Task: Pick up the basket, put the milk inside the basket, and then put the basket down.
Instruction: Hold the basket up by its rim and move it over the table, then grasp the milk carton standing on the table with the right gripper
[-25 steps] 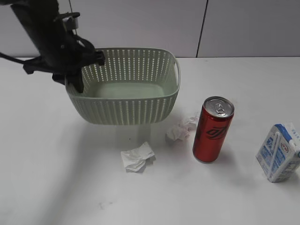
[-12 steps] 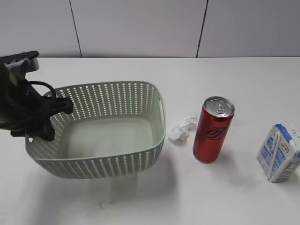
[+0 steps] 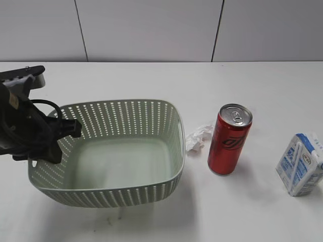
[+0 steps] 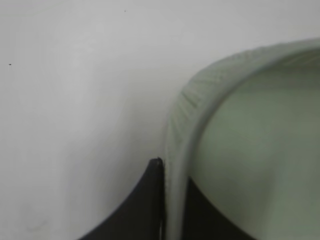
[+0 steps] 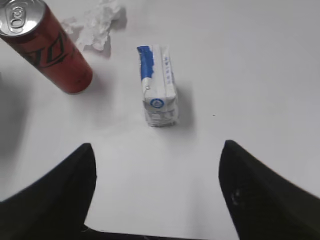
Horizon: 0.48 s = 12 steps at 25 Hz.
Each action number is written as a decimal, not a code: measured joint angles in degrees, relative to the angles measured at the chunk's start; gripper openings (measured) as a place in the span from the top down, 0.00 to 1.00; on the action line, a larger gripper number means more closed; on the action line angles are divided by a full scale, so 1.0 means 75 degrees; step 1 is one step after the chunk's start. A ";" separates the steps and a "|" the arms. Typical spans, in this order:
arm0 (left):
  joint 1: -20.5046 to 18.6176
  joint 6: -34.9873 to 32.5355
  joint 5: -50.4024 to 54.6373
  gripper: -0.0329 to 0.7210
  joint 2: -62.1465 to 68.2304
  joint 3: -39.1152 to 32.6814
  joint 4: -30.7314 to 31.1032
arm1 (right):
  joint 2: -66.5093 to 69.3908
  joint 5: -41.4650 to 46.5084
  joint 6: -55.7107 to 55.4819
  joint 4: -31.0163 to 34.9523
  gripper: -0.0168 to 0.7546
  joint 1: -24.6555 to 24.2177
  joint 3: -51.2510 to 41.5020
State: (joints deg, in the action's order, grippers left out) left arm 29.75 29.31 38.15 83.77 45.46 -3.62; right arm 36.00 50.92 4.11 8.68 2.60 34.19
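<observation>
The pale sage-green basket [image 3: 108, 154] hangs tilted above the table at the left of the exterior view, held by its left rim. My left gripper [image 3: 48, 146] is shut on that rim; in the left wrist view the basket wall [image 4: 175, 165] runs between the two dark fingers of my left gripper [image 4: 172, 200]. The white-and-blue milk carton [image 3: 300, 164] stands at the far right. In the right wrist view the milk [image 5: 159, 87] stands ahead of my open, empty right gripper [image 5: 157, 180], a clear gap away.
A tall red soda can [image 3: 229, 138] stands between basket and milk; it also shows in the right wrist view [image 5: 47, 45]. A crumpled tissue [image 3: 198, 137] lies left of the can, next to the basket's right wall.
The left gripper has carried the basket from the back toward the front left, covering one crumpled tissue. It is now holding still. Can and milk have not moved.
</observation>
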 joint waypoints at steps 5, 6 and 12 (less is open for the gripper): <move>0.0000 0.0008 -0.0024 0.96 0.0000 -0.0006 0.0000 | 0.2139 -0.0556 0.0588 0.0599 0.12 0.0000 0.0628; 0.0000 0.0008 -0.0024 0.96 0.0000 -0.0006 0.0008 | 0.2503 -0.0684 0.0617 0.0592 0.12 0.0000 0.0737; 0.0000 0.0014 -0.0030 0.96 0.0000 -0.0006 0.0014 | 0.4818 -0.1132 0.0659 0.0189 0.12 0.0000 0.1347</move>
State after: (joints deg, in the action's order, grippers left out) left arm 29.75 29.42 37.93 83.77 45.42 -3.51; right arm 72.14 42.44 9.05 10.10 2.60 44.29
